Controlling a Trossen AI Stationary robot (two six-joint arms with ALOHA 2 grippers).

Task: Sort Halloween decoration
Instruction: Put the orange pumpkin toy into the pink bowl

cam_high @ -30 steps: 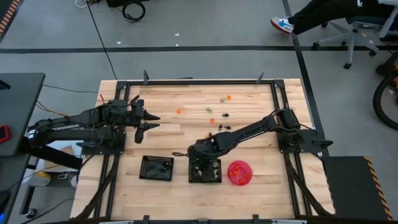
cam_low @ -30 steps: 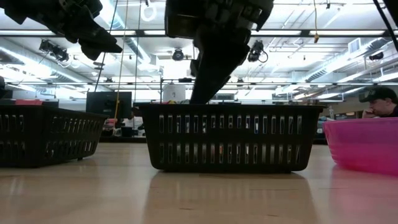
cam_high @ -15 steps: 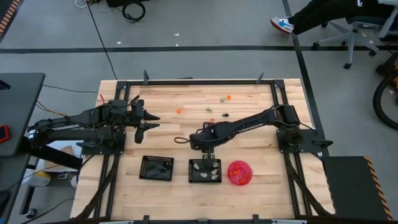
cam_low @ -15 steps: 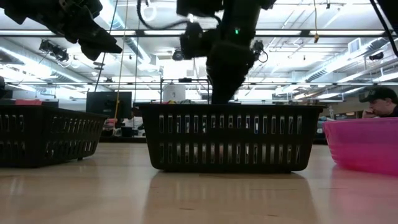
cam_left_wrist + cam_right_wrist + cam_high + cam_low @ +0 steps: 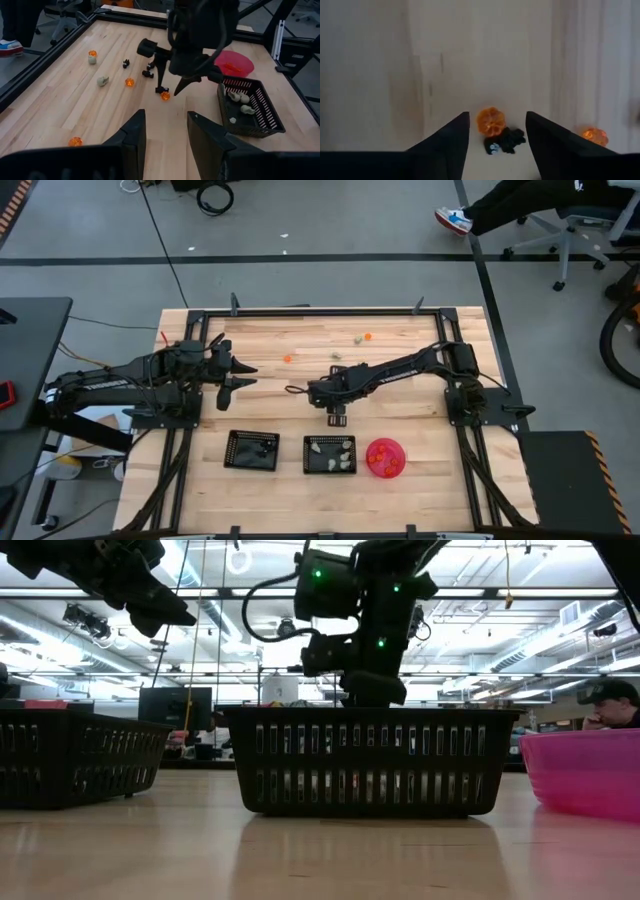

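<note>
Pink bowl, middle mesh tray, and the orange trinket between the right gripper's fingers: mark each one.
pink bowl (image 5: 386, 458), high view, on its rim.
middle mesh tray (image 5: 308, 453), high view, on its left wall.
orange trinket (image 5: 490, 121), right wrist view, on its middle.

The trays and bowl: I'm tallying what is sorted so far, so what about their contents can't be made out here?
- Left tray: high view, contents too small and dark against the mesh; low view, its wall hides them.
- Middle tray: pale pieces show, but the low view's wall hides them and the count is unclear.
- Pink bowl: orange pieces too small to count; cut off by the edge in the low view.
</note>
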